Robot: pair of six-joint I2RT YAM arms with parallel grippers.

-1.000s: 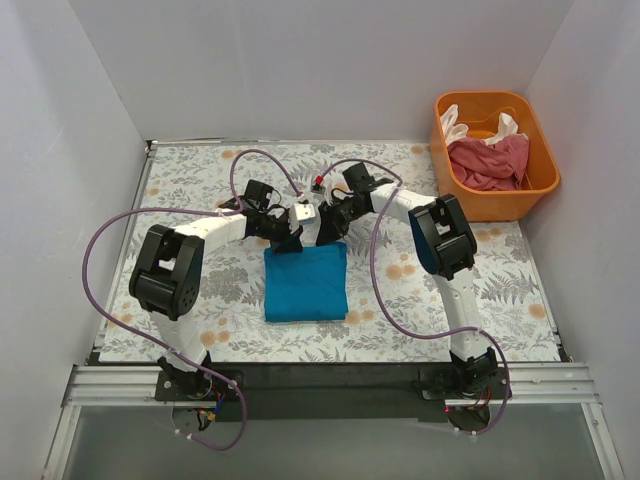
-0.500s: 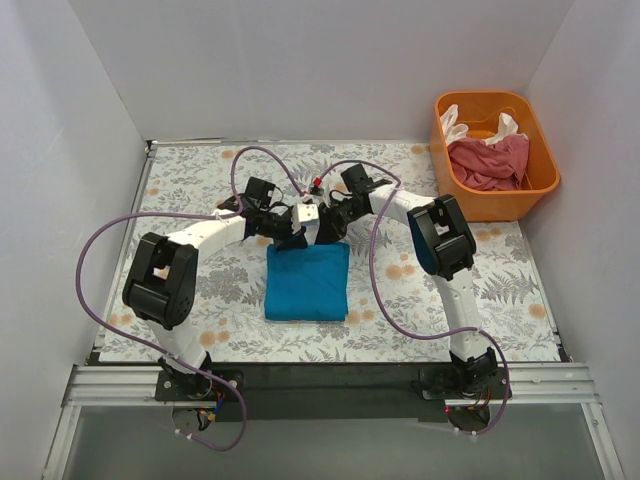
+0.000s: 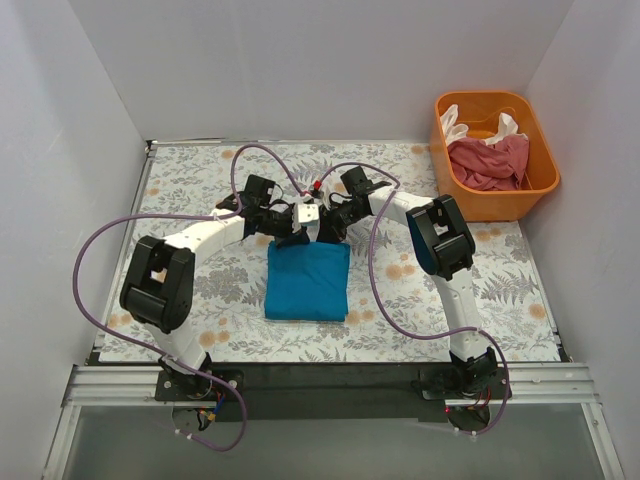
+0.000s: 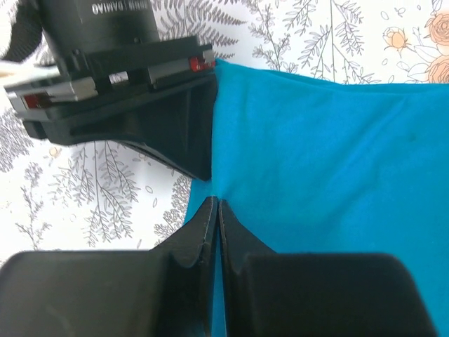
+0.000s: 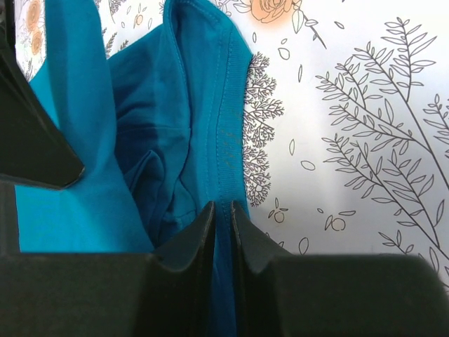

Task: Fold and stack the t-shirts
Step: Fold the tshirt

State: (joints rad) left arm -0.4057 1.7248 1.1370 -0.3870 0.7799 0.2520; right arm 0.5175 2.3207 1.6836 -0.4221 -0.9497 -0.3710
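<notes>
Tabletop (image 3: 190,180) covered in white floral print, orange blooms and grey ferns. Plain white walls: back wall (image 3: 300,70), left wall (image 3: 60,150), right wall (image 3: 600,230). Black strip (image 3: 330,368), then aluminium rail (image 3: 330,388) along the near edge. Grey floor (image 3: 330,450) below. Light even and soft, shadows faint.

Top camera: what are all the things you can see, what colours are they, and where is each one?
blue shirt: 1, teal-blue, folded, middle of the table
pink shirt: 1, pink-red, bunched in the tub
white shirt: 1, cream-white, in the tub, at its far side
tub: 1, orange, table's far right corner
table: 1, white with a flower print
cables: 2, purple, looping along the arms
left gripper: 1, black, shut on the blue shirt's far edge
right gripper: 1, black, shut on the same edge
</notes>
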